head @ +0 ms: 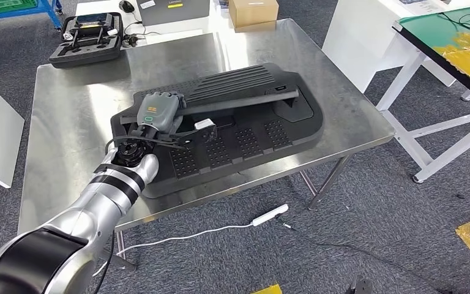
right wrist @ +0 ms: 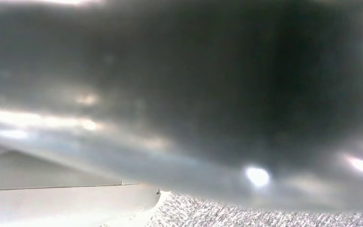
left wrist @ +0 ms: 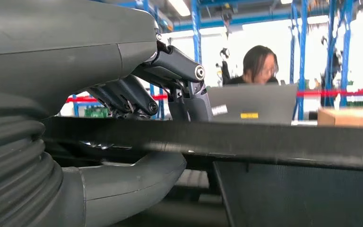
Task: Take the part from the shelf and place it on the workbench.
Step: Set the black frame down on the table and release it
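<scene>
Your left arm [head: 98,202] reaches in from below, and its left hand [head: 158,112] grips the near-left edge of the part [head: 245,131] — fingers [left wrist: 137,94] curled over the rim, thumb [left wrist: 127,182] under it. The part, a large black ribbed panel, lies flat on the steel table [head: 67,116], its near edge set back from the table's front. Of your right hand you cannot tell the state — its wrist view is a dark blur. Beyond, a black case [head: 87,38] and a cardboard box [head: 253,12] sit at the table's far edge.

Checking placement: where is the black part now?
Head view: the black part lies on the steel workbench, centre, its left end under the left robot hand.
</scene>
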### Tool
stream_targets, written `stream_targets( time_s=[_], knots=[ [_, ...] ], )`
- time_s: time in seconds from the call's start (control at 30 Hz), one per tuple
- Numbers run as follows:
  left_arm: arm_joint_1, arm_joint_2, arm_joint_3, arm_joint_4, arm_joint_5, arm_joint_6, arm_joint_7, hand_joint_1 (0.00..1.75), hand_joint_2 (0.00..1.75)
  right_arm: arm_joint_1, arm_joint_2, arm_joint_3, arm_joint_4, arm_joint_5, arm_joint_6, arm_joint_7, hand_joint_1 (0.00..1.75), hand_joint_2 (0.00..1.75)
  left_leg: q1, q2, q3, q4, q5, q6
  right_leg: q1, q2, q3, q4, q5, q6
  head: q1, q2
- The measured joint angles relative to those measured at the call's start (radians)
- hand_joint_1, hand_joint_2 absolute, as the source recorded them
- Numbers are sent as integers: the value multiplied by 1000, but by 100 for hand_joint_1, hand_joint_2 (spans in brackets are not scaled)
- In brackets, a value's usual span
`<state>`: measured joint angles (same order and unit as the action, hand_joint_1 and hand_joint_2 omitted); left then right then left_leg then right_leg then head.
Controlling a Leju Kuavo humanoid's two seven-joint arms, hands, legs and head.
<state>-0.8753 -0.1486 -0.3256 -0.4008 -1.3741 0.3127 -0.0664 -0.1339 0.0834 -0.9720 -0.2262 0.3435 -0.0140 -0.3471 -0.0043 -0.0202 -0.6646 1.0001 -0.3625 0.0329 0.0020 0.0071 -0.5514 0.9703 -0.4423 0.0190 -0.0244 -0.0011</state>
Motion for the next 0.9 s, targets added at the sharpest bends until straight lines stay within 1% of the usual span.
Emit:
stream_targets(
  time_s=[0.5,0.63,0.77,0.87,0.9],
  knots=[
    [-3,-1,-8,17,9,-80,-5,175,175,1,-3,0,0,-2,1,0,0,0,0,0,2,0,0,0,0,0,1,0,0,0,0,0],
    [-3,-1,-8,17,12,-100,-11,0,175,1,-5,0,0,-2,1,0,0,0,0,0,2,0,0,0,0,0,2,0,0,0,0,0],
    [-1,1,-8,17,18,-133,-12,0,175,1,-8,0,0,-2,2,0,0,0,0,0,2,0,0,0,0,0,2,0,0,0,0,0],
    [0,2,-8,17,33,-140,-14,0,175,1,-10,0,0,-2,2,-1,0,0,0,0,2,0,0,0,0,0,2,0,0,0,0,0],
    [1,2,-8,17,40,-141,-17,0,131,1,-11,0,0,-2,2,-1,0,0,0,0,2,0,0,0,0,0,2,0,0,0,0,0]
  ],
)
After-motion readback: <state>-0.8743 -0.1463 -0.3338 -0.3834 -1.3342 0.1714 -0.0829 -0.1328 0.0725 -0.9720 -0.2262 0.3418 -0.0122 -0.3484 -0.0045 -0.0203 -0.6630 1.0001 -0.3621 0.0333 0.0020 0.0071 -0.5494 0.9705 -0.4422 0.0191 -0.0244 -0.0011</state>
